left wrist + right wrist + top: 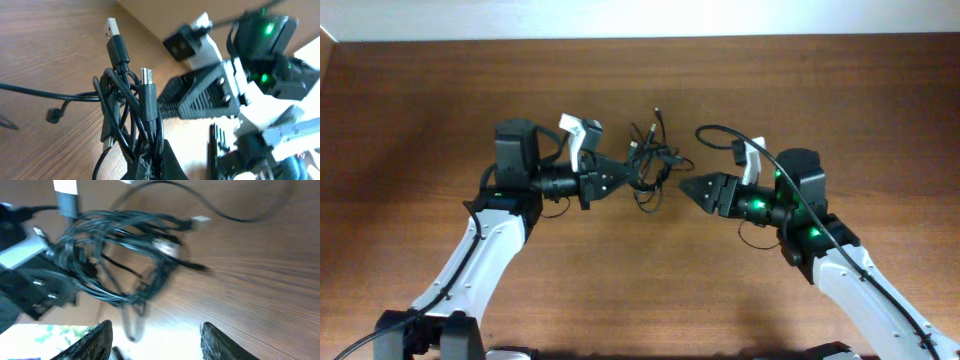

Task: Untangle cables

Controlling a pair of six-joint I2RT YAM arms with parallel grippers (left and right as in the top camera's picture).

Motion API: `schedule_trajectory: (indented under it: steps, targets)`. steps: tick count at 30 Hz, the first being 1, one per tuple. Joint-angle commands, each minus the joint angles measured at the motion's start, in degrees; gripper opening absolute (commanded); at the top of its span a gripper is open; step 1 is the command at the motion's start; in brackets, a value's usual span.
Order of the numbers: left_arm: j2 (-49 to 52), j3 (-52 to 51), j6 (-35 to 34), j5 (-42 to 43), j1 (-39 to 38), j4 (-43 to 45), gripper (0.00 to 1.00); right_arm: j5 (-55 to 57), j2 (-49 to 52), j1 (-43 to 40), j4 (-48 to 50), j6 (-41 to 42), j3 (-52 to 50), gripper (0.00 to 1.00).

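We see a brown wooden counter [420,90] filling the overhead view, with a pale strip along its far edge. The left arm [485,250] and the right arm [850,280], both white with black joints, reach in from the near side and face each other across the middle.

The left claw [620,178] is closed tight, and in its wrist view several cords run down into its pinched tips, so it has hold of the tangle. The right claw [155,342] stands partly open, its two dark fingers [97,340] apart with only bare wood between them. It grips nothing and sits just beside the tangle without touching it.

The cables [655,165] hang bunched in loops above the centre of the counter, between the two claws and against the left one. One strand trails off to one side.

From the bundle a silvery USB plug [111,27] sticks upward, and a smaller plug [146,75] stands just beside it.
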Motion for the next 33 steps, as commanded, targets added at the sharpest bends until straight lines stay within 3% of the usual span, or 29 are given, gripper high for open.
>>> schedule_trajectory:
  steps: [1,4,10,14,23,25,27,30,33]
  targets:
    - [-1.5,1.0,9.6,3.2,-2.3,0.4,0.00,-1.5,-0.8,2.9,4.0,6.8,0.7,0.57]
    - [-1.5,1.0,12.8,3.2,-4.1,0.4,0.00,-1.1,-0.8,4.4,7.5,9.0,0.7,0.57]
    - [-1.5,1.0,12.8,3.8,-5.2,0.6,0.00,4.9,-0.8,4.4,8.1,12.5,0.7,0.56]
    - [-1.5,1.0,12.7,9.0,-7.2,0.6,0.00,10.6,-0.2,4.4,8.4,14.6,0.7,0.47]
    - [-1.5,1.0,12.8,10.3,-11.3,0.9,0.00,11.6,3.5,8.2,16.4,17.0,0.7,0.47]
    - [-1.5,1.0,12.8,10.2,-11.3,1.3,0.00,10.6,3.8,8.2,16.4,17.0,0.7,0.35]
    - [-1.5,1.0,12.8,10.1,-11.0,2.1,0.00,9.6,3.8,8.2,15.5,15.2,0.7,0.04]
    - [-1.5,1.0,12.8,10.0,-8.0,2.7,0.00,9.4,3.7,7.1,12.0,8.9,0.7,0.04]
    - [-1.5,1.0,12.7,9.9,-2.4,2.7,0.00,14.4,3.7,3.9,1.2,7.0,0.7,0.04]
